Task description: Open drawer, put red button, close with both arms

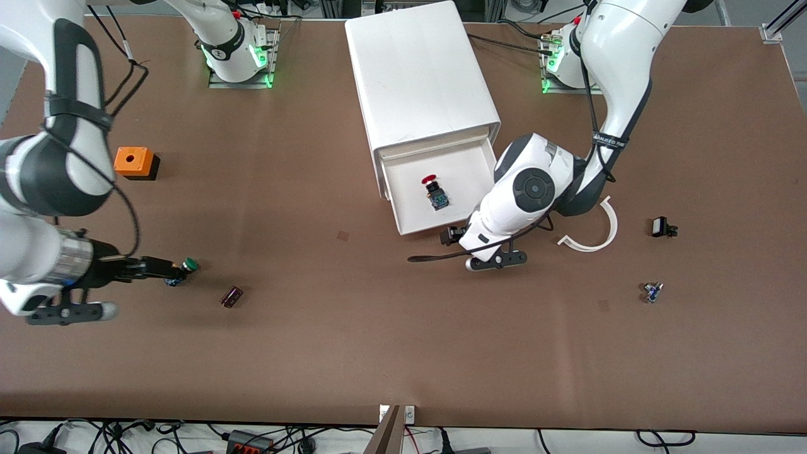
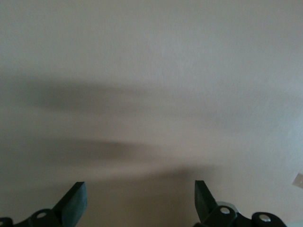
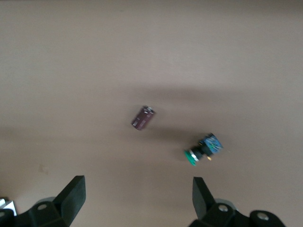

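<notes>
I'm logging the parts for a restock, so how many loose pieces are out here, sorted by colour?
Red: 1, red button in the drawer
Green: 1, button
Orange: 1, cube
Maroon: 1, cylinder
White: 1, curved strip
Black: 1, part
Blue: 1, part
Total: 7

You had the red button (image 1: 434,190) in the open drawer (image 1: 410,217), the left gripper (image 1: 451,236) just before the drawer front, the right gripper (image 1: 169,270) by the green-capped button (image 1: 183,269), a capacitor (image 1: 231,296) near it.
</notes>
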{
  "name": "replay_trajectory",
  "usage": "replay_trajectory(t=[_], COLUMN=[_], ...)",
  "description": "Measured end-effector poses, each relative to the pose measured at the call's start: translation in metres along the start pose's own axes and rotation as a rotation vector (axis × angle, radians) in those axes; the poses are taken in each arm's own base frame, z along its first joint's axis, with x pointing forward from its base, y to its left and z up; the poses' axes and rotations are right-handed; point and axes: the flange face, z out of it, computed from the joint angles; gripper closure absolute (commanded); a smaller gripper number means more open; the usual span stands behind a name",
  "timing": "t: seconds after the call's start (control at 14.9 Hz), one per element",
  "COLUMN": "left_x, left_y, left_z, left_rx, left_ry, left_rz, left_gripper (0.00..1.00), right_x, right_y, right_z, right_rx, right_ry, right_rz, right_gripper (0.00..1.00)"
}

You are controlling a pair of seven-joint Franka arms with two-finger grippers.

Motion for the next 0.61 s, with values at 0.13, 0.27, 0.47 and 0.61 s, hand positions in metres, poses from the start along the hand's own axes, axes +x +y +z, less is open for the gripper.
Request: replay_trajectory(t=[0.13, 0.27, 0.47, 0.61], left_x=[-0.02, -0.047, -0.073, -0.088], left_y=[0.007, 0.016, 0.022, 0.028], left_z=[0.007, 0.013, 0.017, 0.02], left_rx=[0.016, 0.058, 0.115, 0.133], left_ry=[-0.03, -0.098, -0.175, -0.21], left_rz=[-0.003, 0.016, 0.04, 0.06], left_gripper=[0.0, 0.0, 0.0, 0.0], right_x=[-0.01, -0.021, -0.036, -0.041], right_y=[0.008, 0.011, 0.019, 0.022], right_z=[-0.022, -0.047, -0.073, -0.081], right_rx=[-0.003, -0.007, -0.03, -0.05], right_ry=[0.002, 0.001, -0.002, -0.001], right_rz=[0.012, 0.019, 0.035, 0.039], right_gripper=[0.0, 0.0, 0.0, 0.0])
